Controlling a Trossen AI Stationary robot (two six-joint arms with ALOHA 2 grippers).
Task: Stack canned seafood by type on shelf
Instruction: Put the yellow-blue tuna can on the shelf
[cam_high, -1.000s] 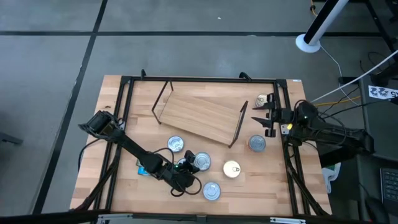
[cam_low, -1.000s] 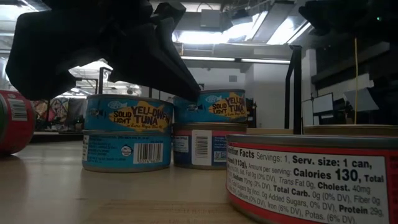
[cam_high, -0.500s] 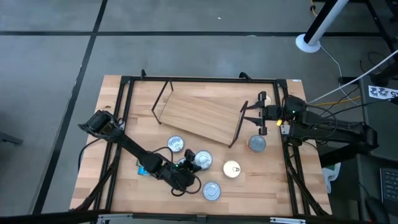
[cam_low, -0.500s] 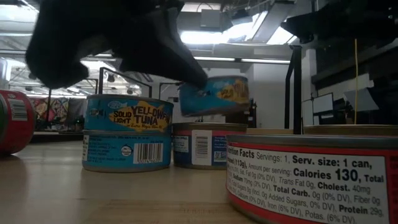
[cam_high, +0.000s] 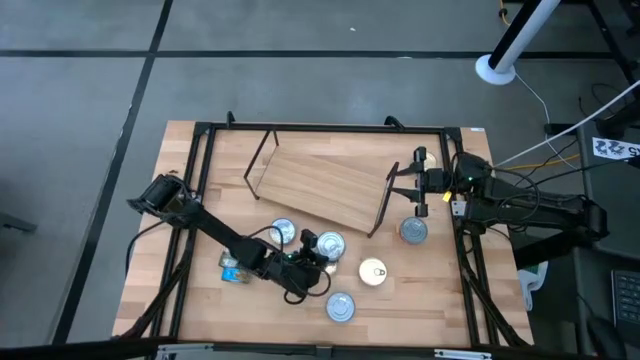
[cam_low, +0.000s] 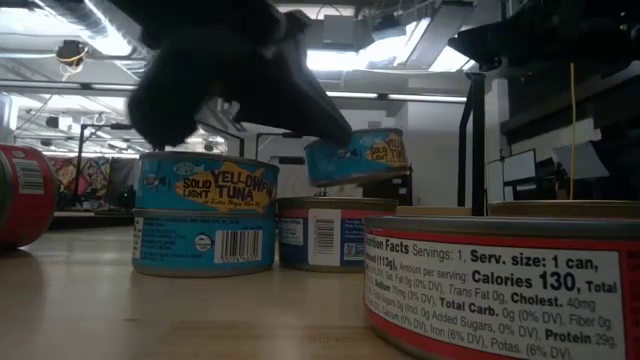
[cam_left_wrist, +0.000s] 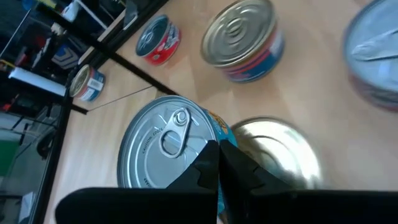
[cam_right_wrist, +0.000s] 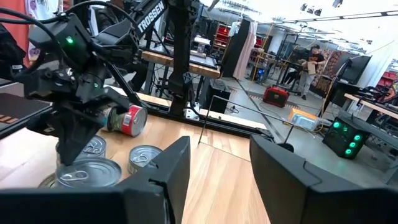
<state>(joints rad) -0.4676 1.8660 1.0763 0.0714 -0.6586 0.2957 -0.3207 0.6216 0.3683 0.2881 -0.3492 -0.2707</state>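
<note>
My left gripper (cam_high: 313, 262) is shut on a blue yellowfin-tuna can (cam_low: 357, 158) with a silver pull-tab lid (cam_left_wrist: 163, 144). It holds the can just above another blue can (cam_low: 325, 232) with a gold lid (cam_left_wrist: 273, 149). To the left of these, two blue cans (cam_low: 205, 210) stand stacked. The shelf (cam_high: 320, 188), a light-wood board on thin black legs, stands at the far middle of the table. My right gripper (cam_high: 408, 190) hangs open by the shelf's right end, with nothing between its fingers (cam_right_wrist: 168, 174). My left gripper pinches the can's top rim (cam_left_wrist: 208, 148) between its two fingers, on the side nearest the arm. The fingers slant down from the table's left. The can hangs tilted, its far side higher, lifted clear of the gold-lidded can beneath.
Loose cans lie around: a gold-lidded one (cam_high: 372, 271), a silver-lidded one (cam_high: 340, 307) near the front, a red one (cam_high: 413, 231) by the shelf's right legs, one (cam_high: 420, 160) at the far right and a teal one (cam_high: 235, 268) under my left arm. A black frame (cam_high: 200, 140) rims the table.
My left gripper has lifted the blue can off the can it stood on and carried it a little toward the table's right and far side; the can is now tilted and clear. My right gripper has moved toward the shelf's right end and then kept still.
</note>
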